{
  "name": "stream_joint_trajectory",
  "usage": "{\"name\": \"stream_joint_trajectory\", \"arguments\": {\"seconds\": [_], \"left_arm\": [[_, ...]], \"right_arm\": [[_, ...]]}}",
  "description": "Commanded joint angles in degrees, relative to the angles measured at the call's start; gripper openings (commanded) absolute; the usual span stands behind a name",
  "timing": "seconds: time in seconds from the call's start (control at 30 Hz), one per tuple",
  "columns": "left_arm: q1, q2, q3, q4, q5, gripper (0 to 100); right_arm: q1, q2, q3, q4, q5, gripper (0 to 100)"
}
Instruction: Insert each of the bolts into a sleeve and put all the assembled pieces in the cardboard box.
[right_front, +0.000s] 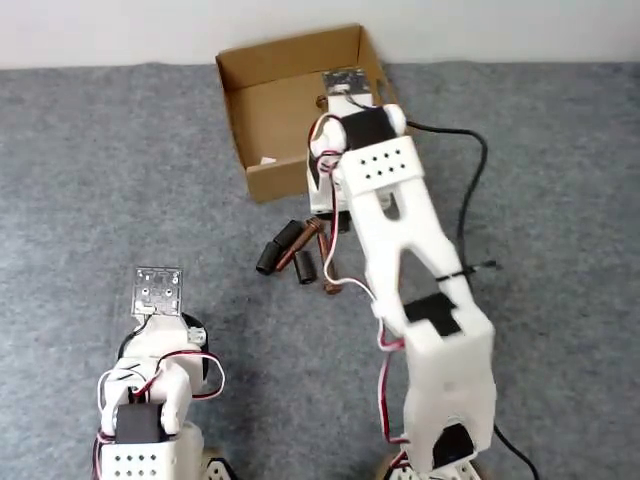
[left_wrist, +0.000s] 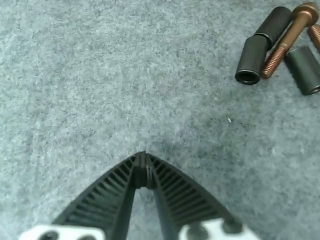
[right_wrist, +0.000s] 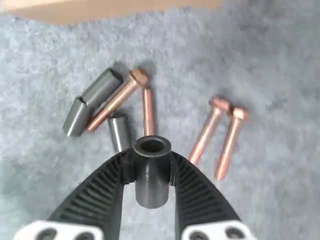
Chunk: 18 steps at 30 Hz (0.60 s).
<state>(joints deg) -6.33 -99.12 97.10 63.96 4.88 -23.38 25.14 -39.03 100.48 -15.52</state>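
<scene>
Coppery metal bolts (right_wrist: 206, 131), matt black sleeve (right_wrist: 151, 175), grey mat (right_front: 120, 180) perhaps felt, cardboard box (right_front: 275, 180)

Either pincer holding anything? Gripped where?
Right pincer clamps a black sleeve by its side walls, near the open end. Left pincer is shut, holding nothing.

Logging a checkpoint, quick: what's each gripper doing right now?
Left gripper: closed, empty.
Right gripper: closed on a black sleeve.

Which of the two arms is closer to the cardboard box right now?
Right. The right gripper, holding a black sleeve, hangs by the near wall of the cardboard box, near the loose bolts. The left gripper sits shut well back from it, over bare carpet.
</scene>
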Motion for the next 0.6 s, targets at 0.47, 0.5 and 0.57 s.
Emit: {"name": "stream_joint_trajectory", "arguments": {"seconds": [0.47,0.5,0.57], "left_arm": [[0.18,-0.44,-0.48,-1.93,-0.7,1],[0.0,-0.44,-1.27,-2.37,-1.23,1],[0.18,-0.35,-4.18,-2.46,-1.41,1]], "right_arm": [[11.56,-51.47,37.19,2.15,-4.66,0.8],[12.7,-54.2,39.74,1.98,-4.84,0.8],[14.81,-60.09,45.63,1.1,-5.8,0.8]]}}
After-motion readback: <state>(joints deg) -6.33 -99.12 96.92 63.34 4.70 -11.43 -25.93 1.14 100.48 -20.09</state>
